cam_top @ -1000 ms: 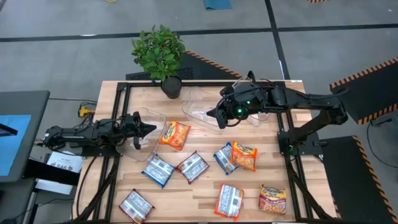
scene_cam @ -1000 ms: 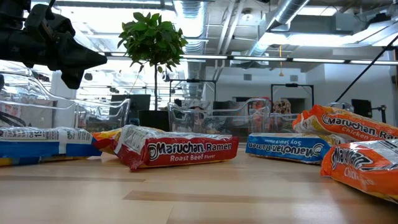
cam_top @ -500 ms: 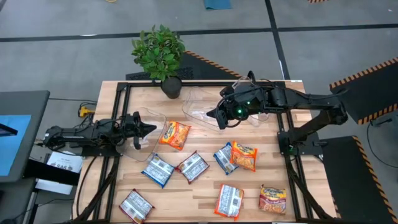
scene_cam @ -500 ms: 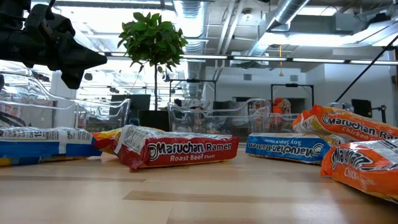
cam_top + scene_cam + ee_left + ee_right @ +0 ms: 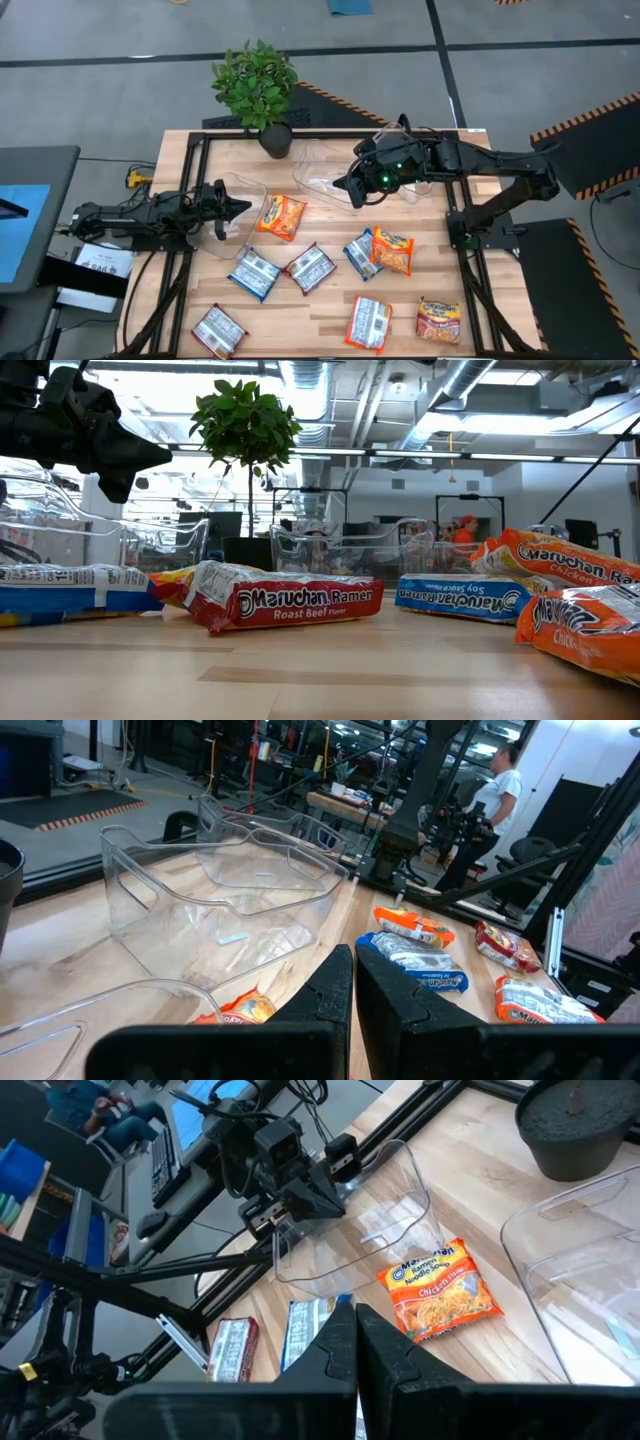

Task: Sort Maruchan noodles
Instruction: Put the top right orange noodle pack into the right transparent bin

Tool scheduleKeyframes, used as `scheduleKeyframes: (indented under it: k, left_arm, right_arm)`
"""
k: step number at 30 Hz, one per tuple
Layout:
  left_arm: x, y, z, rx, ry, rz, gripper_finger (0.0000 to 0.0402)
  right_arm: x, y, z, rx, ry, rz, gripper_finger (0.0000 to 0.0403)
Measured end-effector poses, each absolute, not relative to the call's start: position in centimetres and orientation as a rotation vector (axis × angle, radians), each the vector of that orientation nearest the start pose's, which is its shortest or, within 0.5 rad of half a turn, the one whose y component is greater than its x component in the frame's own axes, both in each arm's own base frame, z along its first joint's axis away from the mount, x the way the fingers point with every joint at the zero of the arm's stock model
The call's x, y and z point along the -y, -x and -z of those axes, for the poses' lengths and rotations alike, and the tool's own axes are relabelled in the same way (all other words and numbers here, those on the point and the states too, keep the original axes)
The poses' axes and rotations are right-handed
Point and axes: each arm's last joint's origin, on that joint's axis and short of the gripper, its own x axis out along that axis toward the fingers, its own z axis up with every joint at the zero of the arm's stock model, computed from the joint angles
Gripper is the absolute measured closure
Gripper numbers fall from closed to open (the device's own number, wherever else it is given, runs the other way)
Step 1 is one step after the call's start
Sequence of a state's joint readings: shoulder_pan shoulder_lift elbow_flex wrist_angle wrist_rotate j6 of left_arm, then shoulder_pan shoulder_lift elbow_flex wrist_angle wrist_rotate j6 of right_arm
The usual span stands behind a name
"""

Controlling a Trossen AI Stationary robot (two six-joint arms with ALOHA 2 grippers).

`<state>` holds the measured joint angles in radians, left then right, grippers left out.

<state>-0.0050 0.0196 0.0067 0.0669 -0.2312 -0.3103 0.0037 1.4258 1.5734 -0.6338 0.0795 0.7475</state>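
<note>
Several Maruchan packets lie flat on the wooden table: an orange one (image 5: 280, 216), a blue-and-white one (image 5: 253, 273), a red-and-white one (image 5: 310, 267), a blue one (image 5: 358, 253) partly under an orange one (image 5: 393, 252), and three near the near edge (image 5: 218, 331) (image 5: 368, 323) (image 5: 438, 320). My left gripper (image 5: 243, 207) (image 5: 353, 982) hovers shut over the left clear bin (image 5: 238, 232), pointing right toward the orange packet (image 5: 237, 1010). My right gripper (image 5: 338, 183) (image 5: 355, 1348) hovers shut over the far clear bin (image 5: 325, 170), pointing left.
A potted plant (image 5: 258, 85) stands at the far edge. Another clear bin (image 5: 412, 186) sits under the right arm. Black frame rails (image 5: 190, 200) run along the table's left and right sides. A person (image 5: 497, 790) stands in the room beyond the table. Bare wood shows between the packets.
</note>
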Motion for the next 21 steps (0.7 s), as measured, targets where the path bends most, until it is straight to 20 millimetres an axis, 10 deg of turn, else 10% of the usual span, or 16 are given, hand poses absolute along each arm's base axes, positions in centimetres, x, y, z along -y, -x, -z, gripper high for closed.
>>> scheduleKeyframes:
  k: [21]
  left_arm:
    - [-0.6, -9.8, -17.1, 0.088, 0.315, -0.216, 0.0401]
  right_arm:
    - [-0.4, -26.4, -38.8, -0.793, -0.597, 0.472, 0.0386]
